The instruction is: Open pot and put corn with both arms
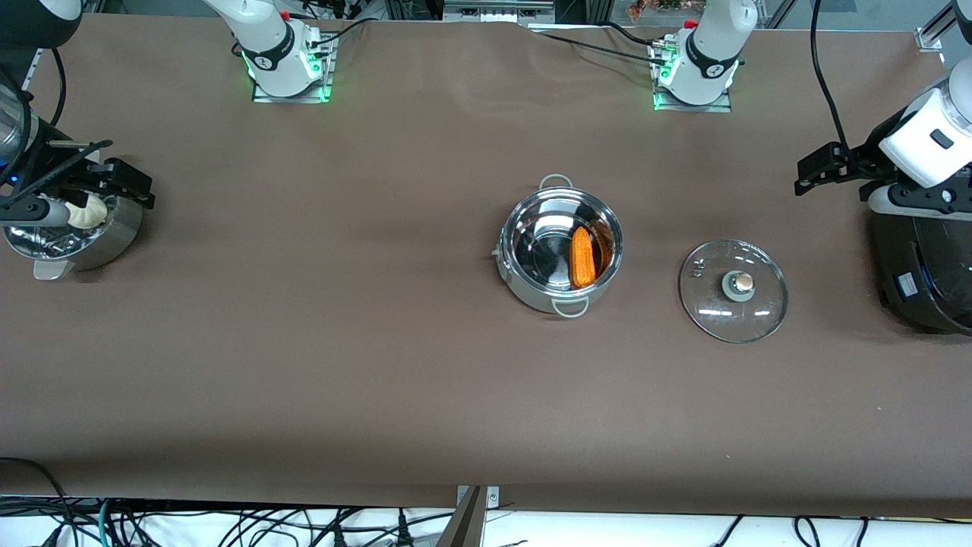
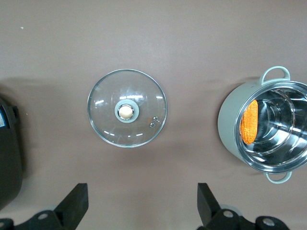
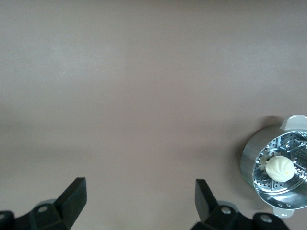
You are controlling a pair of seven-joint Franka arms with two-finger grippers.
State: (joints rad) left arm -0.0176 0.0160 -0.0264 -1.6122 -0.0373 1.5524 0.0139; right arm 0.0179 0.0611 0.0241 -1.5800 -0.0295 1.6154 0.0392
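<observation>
The steel pot (image 1: pixel 531 293) stands open at the table's middle, with the orange corn (image 1: pixel 582 257) lying inside against its wall. The glass lid (image 1: pixel 733 290) lies flat on the table beside the pot, toward the left arm's end. My left gripper (image 1: pixel 818 171) is up in the air at that end, open and empty. Its wrist view shows its open jaws (image 2: pixel 143 192), the lid (image 2: pixel 127 108), the pot (image 2: pixel 229 128) and the corn (image 2: pixel 250 122). My right gripper (image 1: pixel 121 184) hangs over bare table beside the steamer pot, open and empty (image 3: pixel 140 189).
A steel steamer pot (image 1: pixel 114 241) with a white bun (image 1: pixel 87 211) stands at the right arm's end, and also shows in the right wrist view (image 3: pixel 249 165). A black round appliance (image 1: pixel 923 266) stands at the left arm's end.
</observation>
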